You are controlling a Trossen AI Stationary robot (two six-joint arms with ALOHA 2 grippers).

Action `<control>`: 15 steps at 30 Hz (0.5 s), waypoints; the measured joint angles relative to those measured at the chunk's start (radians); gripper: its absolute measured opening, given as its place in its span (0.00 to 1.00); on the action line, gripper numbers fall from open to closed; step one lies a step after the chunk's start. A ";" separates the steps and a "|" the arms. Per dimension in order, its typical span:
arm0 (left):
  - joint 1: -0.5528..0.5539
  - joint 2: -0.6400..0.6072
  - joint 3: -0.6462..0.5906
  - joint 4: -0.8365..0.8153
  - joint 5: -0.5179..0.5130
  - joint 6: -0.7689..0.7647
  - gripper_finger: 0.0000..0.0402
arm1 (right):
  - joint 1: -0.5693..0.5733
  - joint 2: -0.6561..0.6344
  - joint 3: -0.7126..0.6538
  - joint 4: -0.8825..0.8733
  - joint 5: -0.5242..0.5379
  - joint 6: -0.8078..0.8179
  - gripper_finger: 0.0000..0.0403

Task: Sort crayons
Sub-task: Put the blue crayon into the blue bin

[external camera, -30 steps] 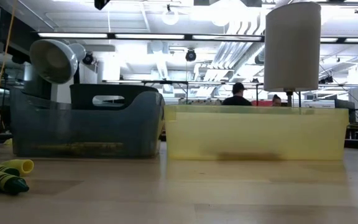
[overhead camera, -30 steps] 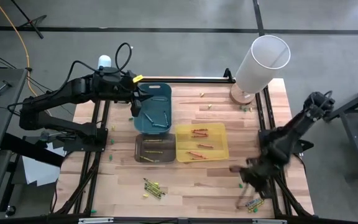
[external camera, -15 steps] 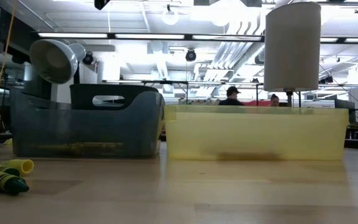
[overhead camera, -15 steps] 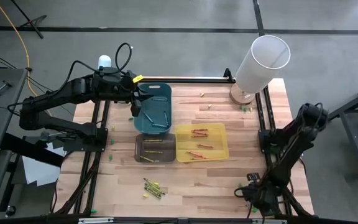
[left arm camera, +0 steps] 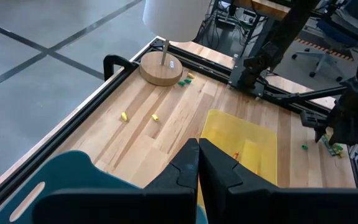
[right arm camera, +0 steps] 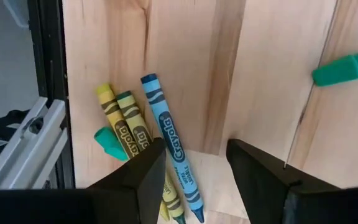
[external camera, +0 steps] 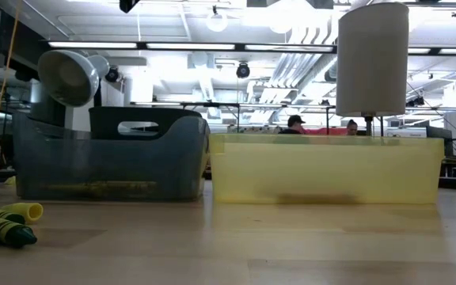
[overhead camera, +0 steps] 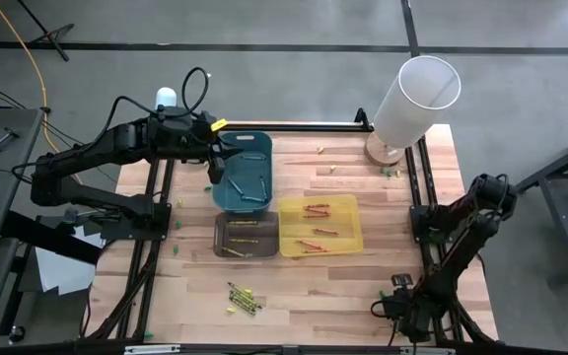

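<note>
Right pincer (right arm camera: 191,168) poised open and empty over crayons (right arm camera: 166,140) at near right bench (overhead camera: 343,296) corner.

Judgement: straddle the blue crayon (right arm camera: 169,146) alone, close squarely mid-length, avoid dragging its yellow neighbours. From above, the arm hides this cluster. Farther left, left pincer (left arm camera: 197,165) shut, empty, over the blue bin (overhead camera: 243,170); bin contents hard to make out.

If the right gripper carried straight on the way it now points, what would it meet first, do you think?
Probably the blue crayon lying on the table: the open right gripper straddles it from just above, with yellow and green crayons beside it. Depth is hard to judge.
</note>
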 joint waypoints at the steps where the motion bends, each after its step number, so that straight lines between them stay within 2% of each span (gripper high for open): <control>1: 0.000 0.000 0.000 0.000 0.000 0.000 0.00 | 0.000 0.001 0.000 -0.012 0.005 0.001 0.44; 12: 0.001 0.000 0.000 0.000 0.000 0.000 0.00 | -0.004 0.002 0.000 -0.114 0.059 0.014 0.44; 15: 0.001 0.000 0.000 0.000 0.000 0.001 0.00 | -0.005 0.003 0.000 -0.150 0.068 0.083 0.44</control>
